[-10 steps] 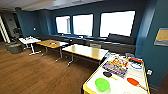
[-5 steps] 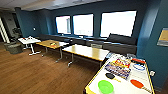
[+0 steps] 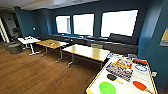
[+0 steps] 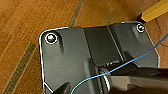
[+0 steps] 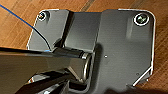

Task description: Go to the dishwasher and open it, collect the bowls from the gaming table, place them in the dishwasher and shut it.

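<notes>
Head view shows me the gaming table at lower right, its white top carrying a green bowl, an orange-red bowl, a dark paddle and game boxes. On the wrist views I see wooden floor under the arms; for each gripper I cannot tell its state, or how the bowls lie from it.

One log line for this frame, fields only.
place: lounge, wood floor | gaming table: near right | green bowl: on it | grippers: unseen
</notes>
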You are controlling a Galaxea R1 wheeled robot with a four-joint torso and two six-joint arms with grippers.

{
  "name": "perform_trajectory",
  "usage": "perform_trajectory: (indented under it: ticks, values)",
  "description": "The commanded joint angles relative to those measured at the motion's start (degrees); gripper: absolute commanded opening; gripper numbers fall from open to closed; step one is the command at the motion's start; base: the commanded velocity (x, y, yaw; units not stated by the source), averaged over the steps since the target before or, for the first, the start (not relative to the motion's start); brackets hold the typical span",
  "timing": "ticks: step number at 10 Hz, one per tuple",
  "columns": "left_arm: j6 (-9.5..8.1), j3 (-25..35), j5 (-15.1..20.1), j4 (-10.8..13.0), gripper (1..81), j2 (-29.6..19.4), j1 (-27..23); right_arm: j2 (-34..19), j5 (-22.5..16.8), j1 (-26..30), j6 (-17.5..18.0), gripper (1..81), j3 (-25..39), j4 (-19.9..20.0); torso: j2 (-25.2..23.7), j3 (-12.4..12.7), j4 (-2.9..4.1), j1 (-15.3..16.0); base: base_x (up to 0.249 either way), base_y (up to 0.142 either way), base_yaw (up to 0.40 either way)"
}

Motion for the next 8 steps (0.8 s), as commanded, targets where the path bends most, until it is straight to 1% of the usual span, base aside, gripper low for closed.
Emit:
perform_trajectory:
  ticks: [1,5,6,8]
  values:
    - [-0.11,-0.1,2.6,-0.2,81.1,-0.1,-2.4,0.2,-2.7,2.2,-0.2,81.1,0.2,-0.3,0.0,0.0,0.0,0.0,0.0,0.0,0.0]
    - [-0.11,-0.1,2.7,-0.2,81.1,-0.1,-2.4,0.2,-2.7,2.2,-0.2,81.1,0.2,-0.3,0.0,0.0,0.0,-0.1,0.0,0.0,0.0]
    - [-0.11,-0.1,2.7,0.0,81.1,-0.1,-2.4,0.2,-2.7,2.2,-0.2,81.1,0.2,-0.3,0.0,0.0,0.0,-0.1,0.07,0.0,0.0]
    - [-0.11,-0.1,2.7,0.1,81.1,-0.2,-2.4,0.2,-2.7,2.2,-0.2,81.1,0.2,-0.3,0.0,0.0,0.0,0.0,0.0,0.0,-0.137]
